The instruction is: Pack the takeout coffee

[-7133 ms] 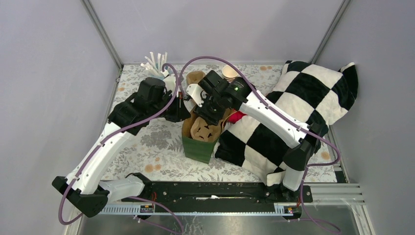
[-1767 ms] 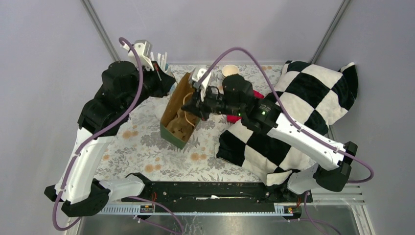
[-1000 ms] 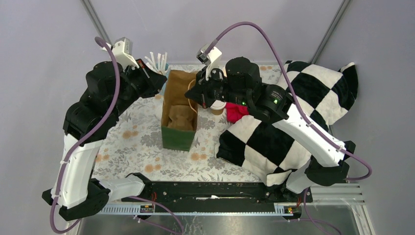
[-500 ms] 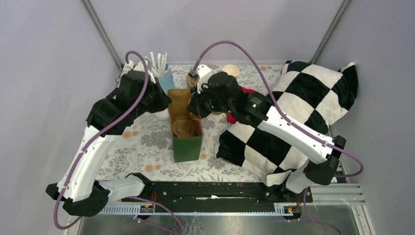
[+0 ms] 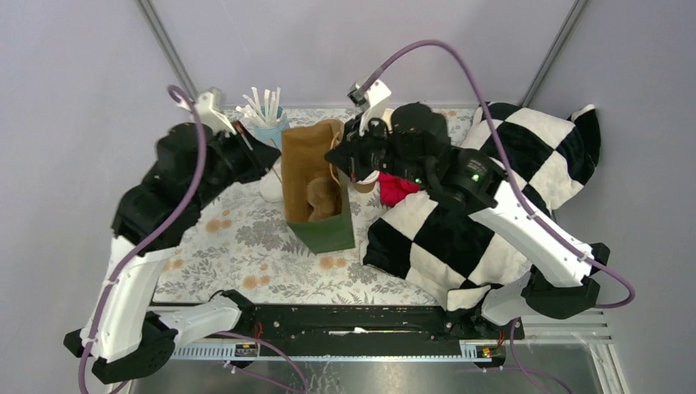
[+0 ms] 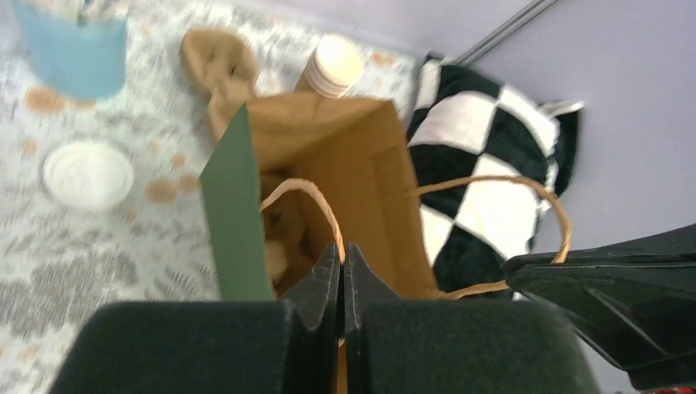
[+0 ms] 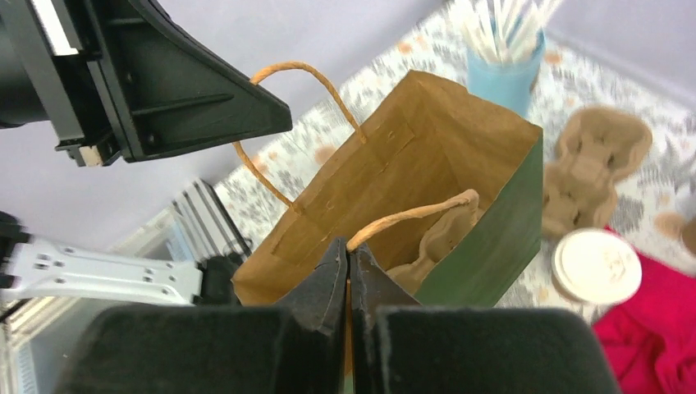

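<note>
Firmly pinched one handle [image 6: 308, 185] in the left end effector [image 6: 341, 271], the other handle [image 7: 410, 215] in the right end effector [image 7: 348, 263]; left the takeout coffee [image 7: 597, 264] just outside the paper bag [image 5: 316, 176].

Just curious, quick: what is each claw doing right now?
Left claw: closed, holding a bag handle.
Right claw: closed, holding the other bag handle.

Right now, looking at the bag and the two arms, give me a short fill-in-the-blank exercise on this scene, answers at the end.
The left gripper and the right gripper are each shut on a twine ____ of the paper bag.
The cup carrier lies ____ the bag.
The takeout coffee stands outside the bag, beside the ____ cloth.
Missing words: handle; inside; red.
</note>
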Tool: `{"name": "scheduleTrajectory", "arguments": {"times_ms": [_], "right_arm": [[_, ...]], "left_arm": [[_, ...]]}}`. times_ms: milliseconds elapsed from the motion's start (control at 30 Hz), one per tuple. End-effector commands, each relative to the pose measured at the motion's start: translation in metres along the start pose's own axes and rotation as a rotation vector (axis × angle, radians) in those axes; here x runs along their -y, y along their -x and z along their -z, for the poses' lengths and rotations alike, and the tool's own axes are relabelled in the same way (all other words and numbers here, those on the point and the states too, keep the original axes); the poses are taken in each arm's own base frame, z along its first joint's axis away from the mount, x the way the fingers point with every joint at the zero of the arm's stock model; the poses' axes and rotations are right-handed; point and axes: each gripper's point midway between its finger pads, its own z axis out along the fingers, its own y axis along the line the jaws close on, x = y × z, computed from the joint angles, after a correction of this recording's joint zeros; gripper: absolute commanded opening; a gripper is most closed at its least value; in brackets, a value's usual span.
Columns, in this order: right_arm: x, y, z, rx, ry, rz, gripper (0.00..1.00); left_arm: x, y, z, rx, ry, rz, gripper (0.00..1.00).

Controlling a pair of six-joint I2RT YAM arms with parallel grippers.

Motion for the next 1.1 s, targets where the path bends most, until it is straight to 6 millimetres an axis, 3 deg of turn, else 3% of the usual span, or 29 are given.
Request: {"name": "scheduleTrajectory", "arguments": {"times_ms": [0, 67, 133, 167, 267, 300, 400, 500, 600, 700, 767, 833, 900, 967, 1000, 1067], "right_arm": [[0.020, -0.043, -0.022, -0.059, -0.067, -0.019, 0.00], [0.038, -0.075, -0.030, -0.105, -0.114, -0.015, 0.00], [0.046, -0.085, -0.033, -0.149, -0.133, 0.014, 0.00], [0.045, -0.079, -0.032, -0.162, -0.130, 0.046, 0.00], [0.044, -0.031, -0.017, -0.097, -0.172, 0.092, 0.00], [0.041, -0.015, -0.011, -0.071, -0.170, 0.100, 0.00], [0.026, 0.020, 0.006, -0.025, -0.124, 0.096, 0.00], [0.018, 0.022, 0.010, -0.025, -0.095, 0.067, 0.00], [0.017, 0.014, 0.008, -0.028, -0.082, 0.049, 0.00], [0.014, 0.018, 0.009, 0.001, -0.068, 0.033, 0.00], [0.018, 0.010, 0.005, -0.005, -0.075, 0.034, 0.00], [0.030, -0.022, -0.004, -0.055, -0.103, 0.040, 0.00], [0.041, -0.064, -0.011, -0.137, -0.123, 0.048, 0.00], [0.049, -0.093, -0.010, -0.199, -0.139, 0.040, 0.00], [0.048, -0.092, -0.007, -0.201, -0.138, 0.041, 0.00], [0.045, -0.077, 0.001, -0.187, -0.137, 0.055, 0.00]], "left_arm": [[-0.038, -0.055, -0.029, -0.124, 0.122, 0.044, 0.00], [-0.059, -0.084, -0.039, -0.215, 0.201, 0.037, 0.00], [-0.061, -0.088, -0.044, -0.263, 0.223, 0.002, 0.00], [-0.053, -0.082, -0.046, -0.267, 0.198, -0.019, 0.00], [-0.015, -0.044, -0.041, -0.204, 0.079, -0.029, 0.00], [0.003, -0.024, -0.034, -0.157, 0.021, -0.023, 0.00], [0.031, 0.003, -0.022, -0.098, -0.075, 0.002, 0.00], [0.033, 0.004, -0.016, -0.087, -0.087, 0.036, 0.00], [0.021, -0.010, -0.016, -0.109, -0.058, 0.058, 0.00], [0.017, -0.015, -0.012, -0.111, -0.053, 0.080, 0.00], [0.013, -0.016, -0.010, -0.103, -0.037, 0.092, 0.00], [0.003, -0.025, -0.014, -0.116, 0.000, 0.100, 0.00], [-0.016, -0.051, -0.026, -0.164, 0.048, 0.089, 0.00], [-0.037, -0.079, -0.034, -0.216, 0.101, 0.089, 0.00], [-0.036, -0.083, -0.036, -0.227, 0.091, 0.089, 0.00], [-0.023, -0.068, -0.033, -0.192, 0.038, 0.074, 0.00]]}}
